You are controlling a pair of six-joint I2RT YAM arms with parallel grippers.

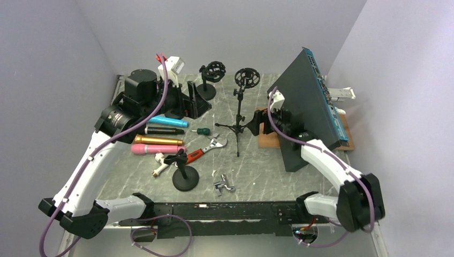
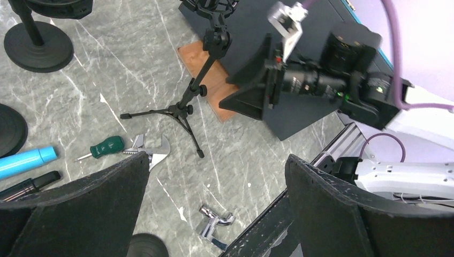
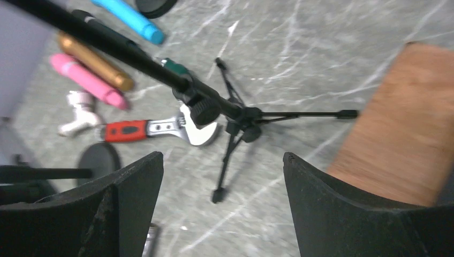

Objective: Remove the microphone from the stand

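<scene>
Black tripod stand (image 1: 237,126) stood just beside the spread right gripper (image 1: 257,124), left gripper (image 1: 199,100) equally spread; seemingly approach, next reaching its pole

The black tripod stand (image 1: 239,110) is upright near the worktop's centre, legs splayed, with a ring-shaped shock mount (image 1: 247,76) on top. Whether a microphone sits inside is unclear.

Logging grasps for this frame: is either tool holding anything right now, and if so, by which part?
Nothing is held. The left tool and the right tool are both open, with nothing between their fingers.
</scene>
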